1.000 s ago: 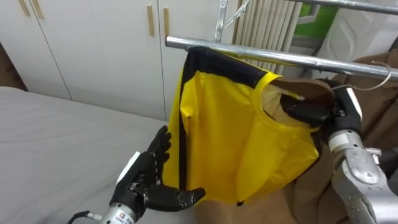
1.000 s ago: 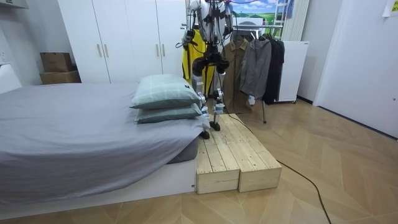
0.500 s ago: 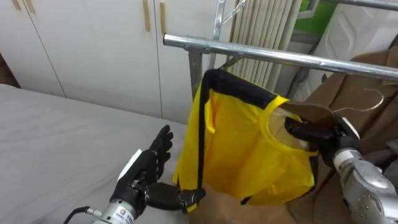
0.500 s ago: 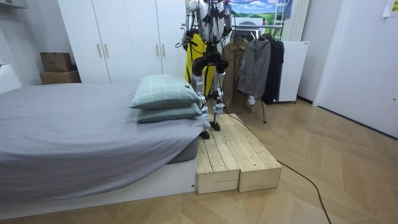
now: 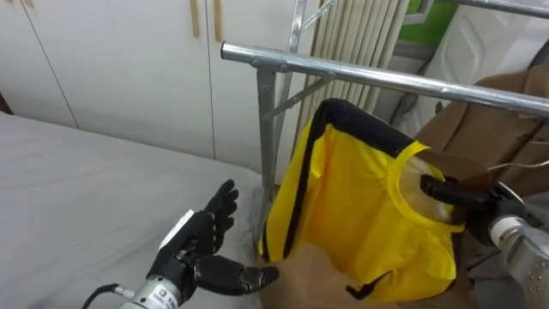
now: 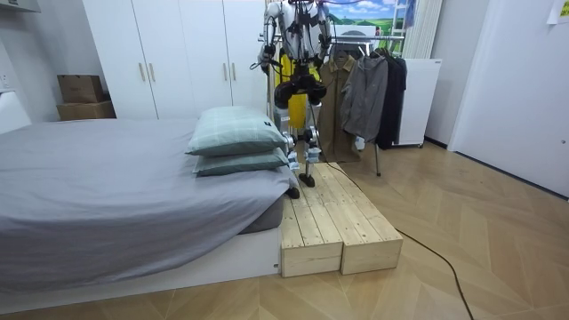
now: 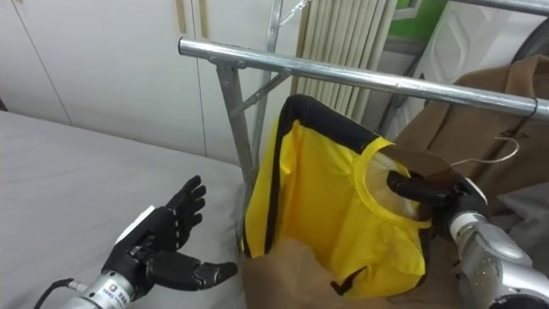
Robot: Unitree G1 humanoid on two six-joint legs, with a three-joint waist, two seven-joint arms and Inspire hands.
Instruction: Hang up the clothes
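Shirt of yellow cloth with black edges (image 5: 352, 215) is lower now than a moment ago. It was up against the long silver metal rail (image 5: 360, 73). Now it hangs under the rail and more to the right, so it is not hung up yet. The right hand (image 5: 459, 196) holds it, dark fingers clamped at the neck hole. The left hand (image 5: 202, 245) waits low over the grey bed (image 5: 77, 197), fingers apart, thumb near the shirt's bottom edge.

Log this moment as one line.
phase: hang pending | right robot hand: gripping yellow shirt at collar, below clothes rail | left robot hand: open beside hem
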